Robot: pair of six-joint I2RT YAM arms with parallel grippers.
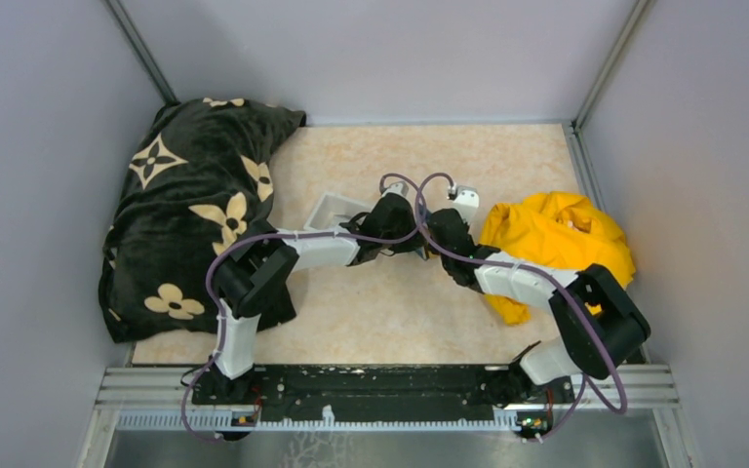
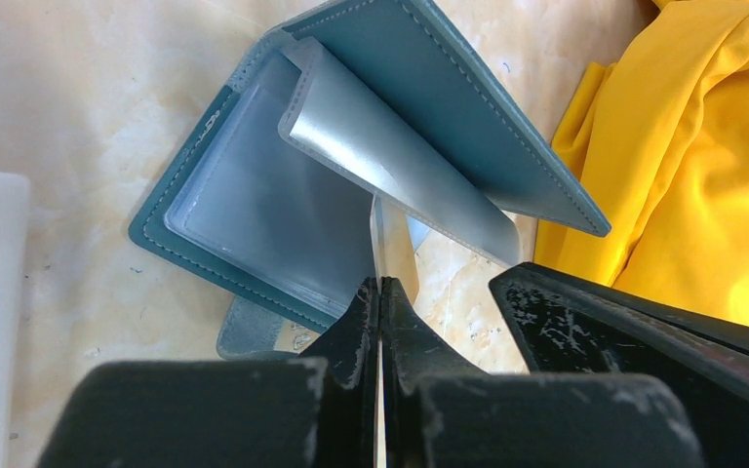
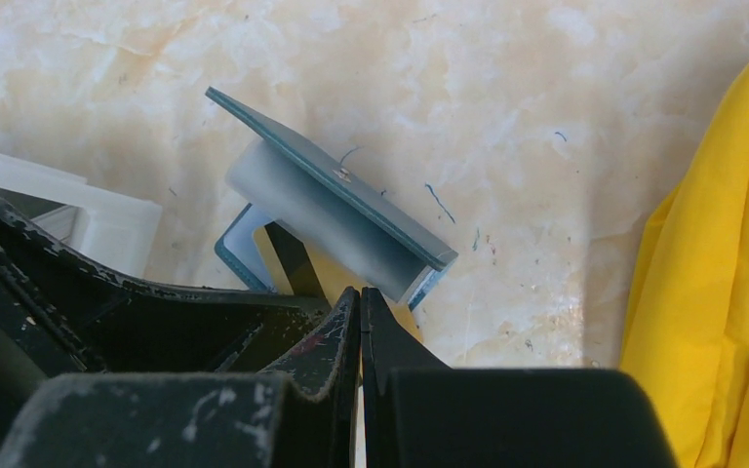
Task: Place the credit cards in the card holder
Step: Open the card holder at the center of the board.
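- Arms seen from above both reach in with elbows bent and meet wrist to wrist over the table. The left gripper and right gripper hide the card holder beneath them. A white tray lies just left of the holder's spot and a yellow cloth just right of it. A black blanket is well off to the left.
- Left wrist view shows what the overhead hides. The holder lies open, its left half flat, its right cover raised at a slant, and clear sleeves curl between them. The left gripper's jaws are pinched together on a thin card, seen edge-on, whose far end meets the holder's inner fold.
- Right wrist view alone gives the card's colour: yellow-tan, under the raised cover. The right gripper's jaws are pressed together, with the tips just beside that cover's near corner. I cannot tell whether they grip anything.
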